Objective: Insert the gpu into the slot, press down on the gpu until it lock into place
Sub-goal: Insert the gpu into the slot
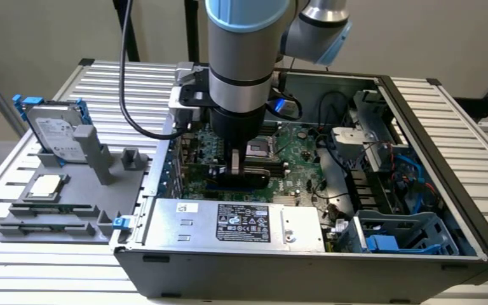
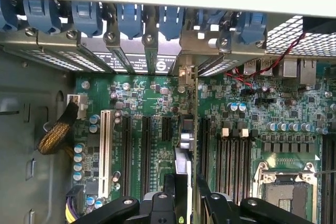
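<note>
We see the hand [image 1: 236, 170] lowered into the open computer case [image 1: 447, 254], over the green motherboard [image 1: 299, 159]. Its jaws stand open. In the wrist view the hand [image 2: 187, 183] has one dark finger [image 2: 169, 192] on each side of the gpu [image 2: 184, 140], so the card's upper edge runs between them; we cannot tell whether either finger touches it.

The gpu [image 1: 257, 178] stands upright on its long edge directly below the hand, over the blue slot [image 1: 227, 188], a strip of which shows under the card. We cannot tell whether the card is fully seated. In the wrist view its metal bracket end [image 2: 184, 73] meets the case's rear wall, and the black memory strips [image 2: 231, 156] lie just beside it. The silver power supply [image 1: 236, 222] sits near the card, and a hard drive [image 1: 58, 130] rests on the bench [image 1: 23, 260], well apart from the hand.
</note>
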